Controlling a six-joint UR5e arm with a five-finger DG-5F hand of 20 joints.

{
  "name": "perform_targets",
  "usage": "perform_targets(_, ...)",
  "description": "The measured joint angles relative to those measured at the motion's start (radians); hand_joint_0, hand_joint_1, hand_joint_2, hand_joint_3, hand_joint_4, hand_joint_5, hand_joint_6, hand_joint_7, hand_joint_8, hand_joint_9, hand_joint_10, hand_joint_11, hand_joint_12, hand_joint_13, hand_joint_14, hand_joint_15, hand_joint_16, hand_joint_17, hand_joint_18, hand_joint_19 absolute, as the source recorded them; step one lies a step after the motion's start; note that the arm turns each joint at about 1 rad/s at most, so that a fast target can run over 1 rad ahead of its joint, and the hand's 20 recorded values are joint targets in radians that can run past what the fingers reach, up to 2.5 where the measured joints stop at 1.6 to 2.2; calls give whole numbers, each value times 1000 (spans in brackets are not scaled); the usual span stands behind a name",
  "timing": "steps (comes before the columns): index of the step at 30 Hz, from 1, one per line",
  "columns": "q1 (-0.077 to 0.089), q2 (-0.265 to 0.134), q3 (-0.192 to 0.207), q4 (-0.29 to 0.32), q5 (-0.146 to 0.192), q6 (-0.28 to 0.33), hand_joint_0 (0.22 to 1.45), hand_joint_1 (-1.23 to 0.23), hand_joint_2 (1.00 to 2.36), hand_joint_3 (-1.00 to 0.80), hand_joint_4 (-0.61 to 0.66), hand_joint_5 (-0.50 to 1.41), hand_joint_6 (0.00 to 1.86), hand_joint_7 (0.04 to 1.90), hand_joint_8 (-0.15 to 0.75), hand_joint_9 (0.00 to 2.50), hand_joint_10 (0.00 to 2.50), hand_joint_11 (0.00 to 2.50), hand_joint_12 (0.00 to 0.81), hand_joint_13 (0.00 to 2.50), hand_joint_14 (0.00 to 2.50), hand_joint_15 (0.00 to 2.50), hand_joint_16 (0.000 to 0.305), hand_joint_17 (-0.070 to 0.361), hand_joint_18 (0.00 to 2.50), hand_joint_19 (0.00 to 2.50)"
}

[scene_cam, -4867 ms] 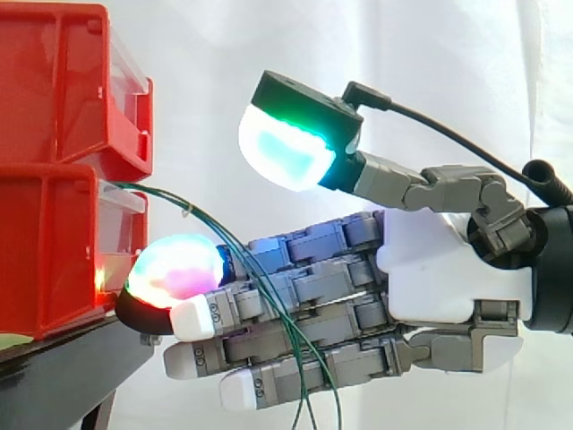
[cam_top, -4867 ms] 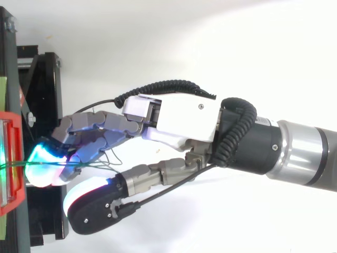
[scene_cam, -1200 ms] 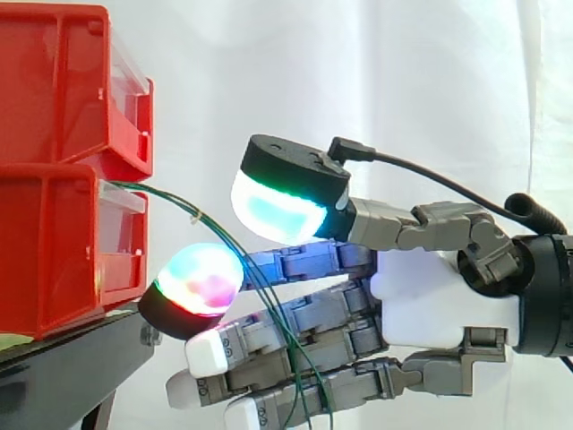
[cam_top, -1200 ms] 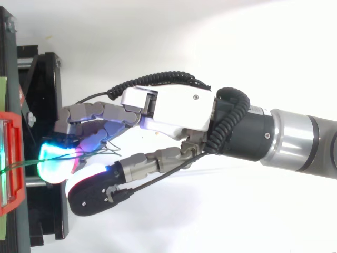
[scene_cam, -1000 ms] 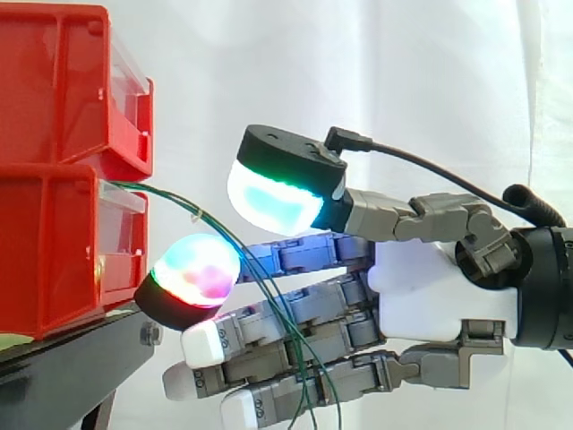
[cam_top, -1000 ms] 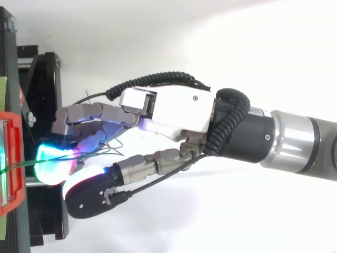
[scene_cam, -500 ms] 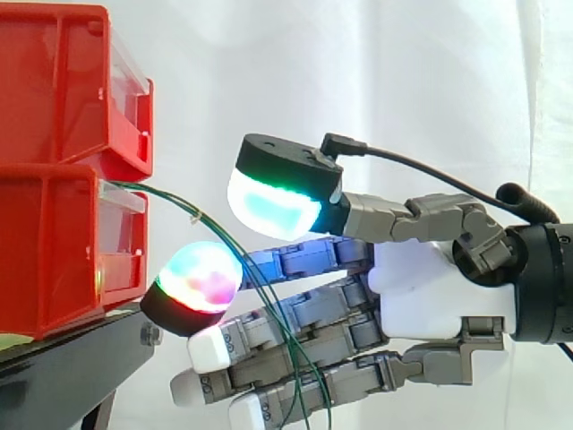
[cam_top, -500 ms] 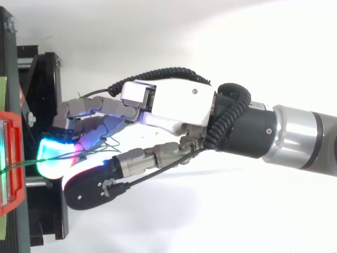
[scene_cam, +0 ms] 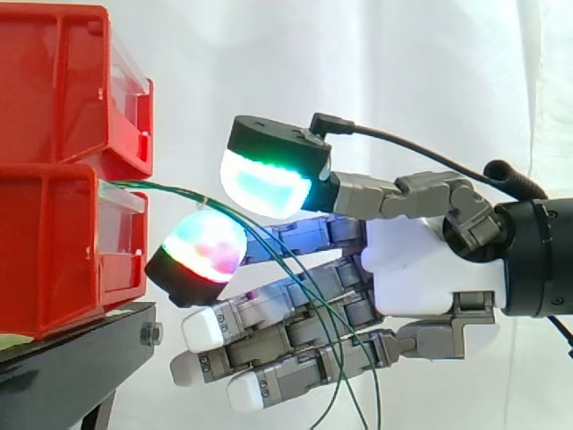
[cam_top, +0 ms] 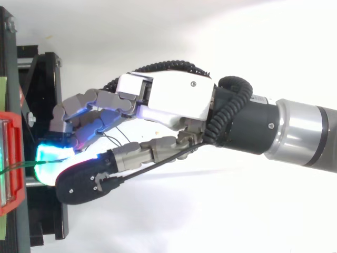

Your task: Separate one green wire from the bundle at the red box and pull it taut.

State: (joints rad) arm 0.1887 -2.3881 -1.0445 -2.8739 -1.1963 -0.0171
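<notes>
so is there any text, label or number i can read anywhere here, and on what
None: no word, number or sign can be read on the red bins, the black stand, the hand or the green wires.
The pale green strip at the stand's edge shows no legible print.

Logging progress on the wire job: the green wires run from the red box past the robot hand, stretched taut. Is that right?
Not quite: the wires are not taut. The side view shows the green wires leaving the red box in a slack arc and drooping loose past the hand. The rest stands.
</notes>
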Motion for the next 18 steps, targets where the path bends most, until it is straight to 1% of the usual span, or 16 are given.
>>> perform_targets(3, -4, 0, 9, -13, -4, 0, 578, -481, 1011, -381, 164, -134, 821, 941, 272, 729, 12, 354, 332, 452, 7, 183, 50, 112, 497, 382)
perform_targets(6, -9, 1, 18, -26, -11, 0, 584, -478, 1012, -362, 161, -133, 827, 936, 273, 732, 13, 363, 332, 451, 10, 182, 50, 112, 496, 386)
perform_targets(10, -14, 0, 27, -41, -19, 0, 577, -580, 1016, -288, 178, -135, 835, 992, 275, 727, 13, 374, 336, 454, 7, 185, 50, 112, 501, 386)
perform_targets(14, -15, 0, 30, -45, -21, 0, 577, -637, 1018, -241, 181, -144, 865, 956, 278, 726, 13, 381, 337, 455, 7, 182, 50, 113, 504, 381)
perform_targets(18, -16, 1, 39, -54, -22, 0, 582, -707, 1019, -226, 163, -147, 875, 962, 279, 719, 14, 388, 336, 455, 7, 188, 50, 112, 506, 381)
